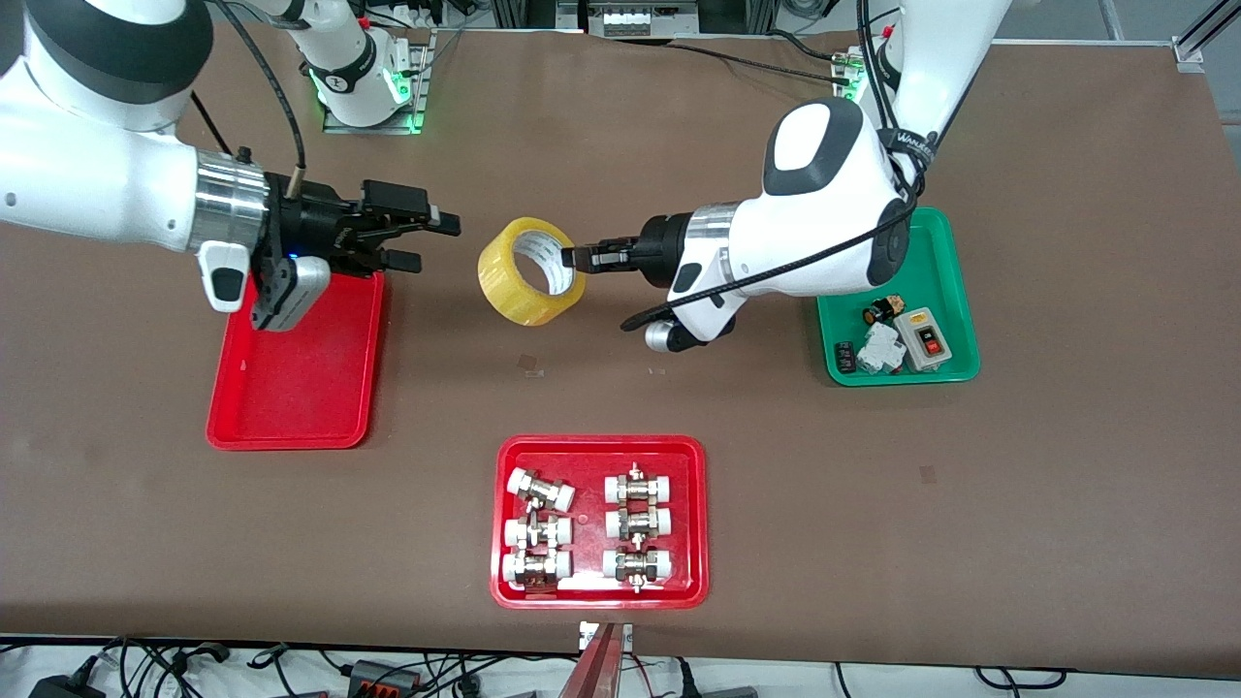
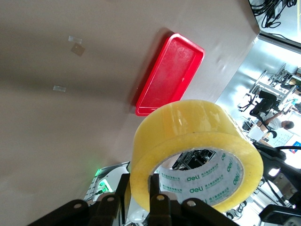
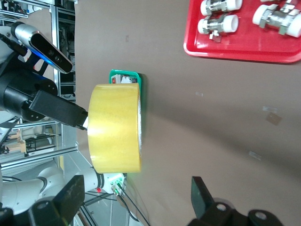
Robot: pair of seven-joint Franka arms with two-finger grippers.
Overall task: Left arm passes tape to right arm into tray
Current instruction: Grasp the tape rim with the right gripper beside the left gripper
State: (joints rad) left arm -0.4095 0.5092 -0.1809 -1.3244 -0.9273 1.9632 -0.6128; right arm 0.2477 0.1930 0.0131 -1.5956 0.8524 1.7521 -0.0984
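Observation:
The yellowish tape roll [image 1: 528, 270] hangs in the air over the middle of the table. My left gripper [image 1: 574, 258] is shut on its wall, one finger inside the white core and one outside, as the left wrist view shows on the tape [image 2: 193, 141] with my left gripper [image 2: 139, 188] pinching it. My right gripper [image 1: 431, 240] is open and empty, level with the tape and a short gap from it, over the end of the narrow red tray [image 1: 301, 373]. In the right wrist view the tape [image 3: 114, 127] sits ahead of my wide-open right gripper [image 3: 136, 200].
A wider red tray [image 1: 600, 451] with several white-capped metal fittings lies nearer the front camera. A green tray [image 1: 945, 291] with small electrical parts lies on the left arm's side of the table. The narrow red tray also shows in the left wrist view [image 2: 171, 73].

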